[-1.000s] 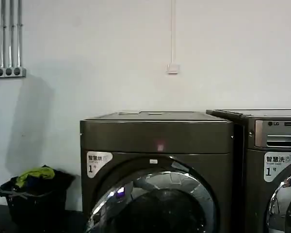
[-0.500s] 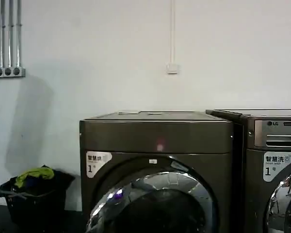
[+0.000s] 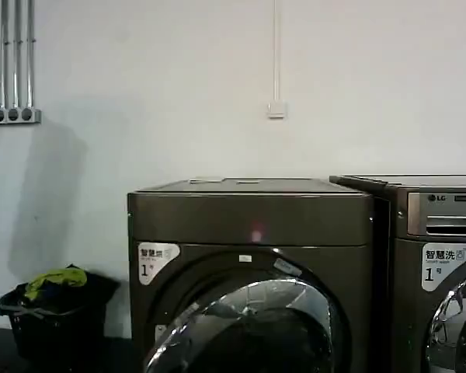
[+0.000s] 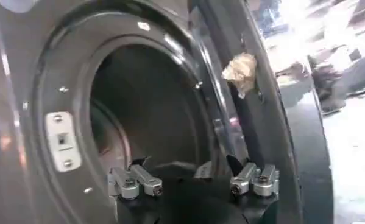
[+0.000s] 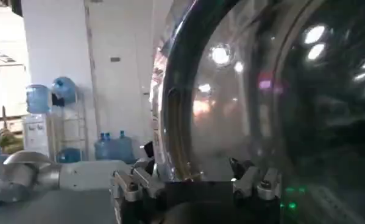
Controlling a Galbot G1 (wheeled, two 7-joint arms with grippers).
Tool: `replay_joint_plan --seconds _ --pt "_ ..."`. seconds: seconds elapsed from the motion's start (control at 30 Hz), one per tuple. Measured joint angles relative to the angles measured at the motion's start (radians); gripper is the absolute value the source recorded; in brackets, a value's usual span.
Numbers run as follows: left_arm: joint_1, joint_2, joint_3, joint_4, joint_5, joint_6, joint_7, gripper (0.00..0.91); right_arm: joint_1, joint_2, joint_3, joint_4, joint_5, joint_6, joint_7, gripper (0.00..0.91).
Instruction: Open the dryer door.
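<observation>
Door (image 3: 252, 326) ajar on dryer (image 3: 248, 214), drum exposed: I see left gripper (image 4: 193, 182) spread and empty at the opening and right gripper (image 5: 194, 182) likewise empty beside the glass, so, unheld, I judge the door could swing shut.

**Around the laundry corner**

A white wall (image 3: 155, 93) fills the upper half of the head view. Four grey pipes (image 3: 9, 54) run down its upper left corner into a bracket (image 3: 12, 116). A thin conduit (image 3: 276, 47) drops at upper centre to a small white switch box (image 3: 276, 109). At lower left a dark basket (image 3: 50, 318) holds yellow-green and blue laundry (image 3: 56, 278). At the right edge stands an LG-marked machine (image 3: 439, 264) with a silver control panel (image 3: 450, 214) and a white sticker (image 3: 448, 263). At the left of the right wrist view, blue water bottles (image 5: 112, 146) stand by a rack.
</observation>
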Motion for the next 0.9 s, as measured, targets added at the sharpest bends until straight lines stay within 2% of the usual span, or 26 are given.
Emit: replay_joint_plan --seconds 0.23,0.43,0.67,0.8,0.9 --pt "0.001 -0.013 0.005 -0.004 -0.002 0.002 0.046 0.907 -0.138 -0.042 0.136 0.043 -0.038 0.0 0.036 0.907" --pt "0.005 -0.027 0.015 -0.025 -0.008 0.005 0.075 0.907 -0.319 -0.076 0.328 0.087 -0.056 0.009 0.075 0.907" --pt "0.006 -0.043 0.032 -0.054 -0.02 0.011 0.091 0.907 -0.522 -0.071 0.566 0.121 -0.056 0.025 0.128 0.907" --pt "0.013 -0.048 0.041 -0.074 -0.031 0.02 0.11 0.907 -0.615 -0.054 0.68 0.141 -0.089 0.054 0.21 0.907" --pt "0.02 -0.045 0.052 -0.088 -0.047 0.035 0.127 0.907 -0.675 -0.032 0.755 0.164 -0.119 0.039 0.297 0.907"
